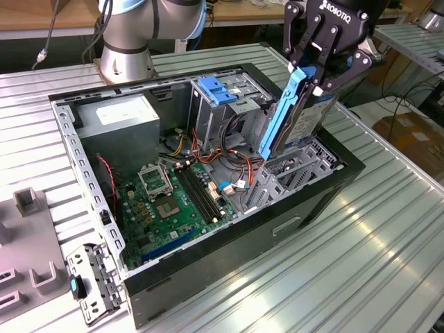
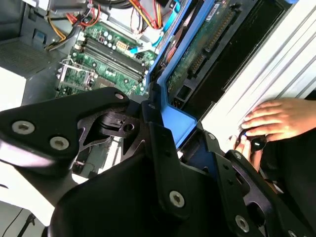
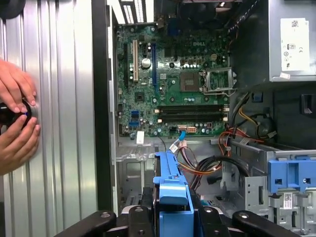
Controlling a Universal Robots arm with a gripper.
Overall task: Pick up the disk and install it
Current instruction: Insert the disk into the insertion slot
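Exterior view: the end effector (image 1: 313, 78) clamps the disk (image 1: 298, 121) — on edge, slightly tilted — over the open computer case (image 1: 208, 277), at two o'clock from the motherboard (image 1: 173, 201).

White lettering on the claw (image 1: 311, 76); a printed sticker (image 3: 294, 43) (too small) on the power-supply box (image 3: 274, 54).

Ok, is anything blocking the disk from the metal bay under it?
Nothing visible does. The blue-railed silver hard disk hangs upright in the black pincer over the grey metal bay; orange cables lie beside it.
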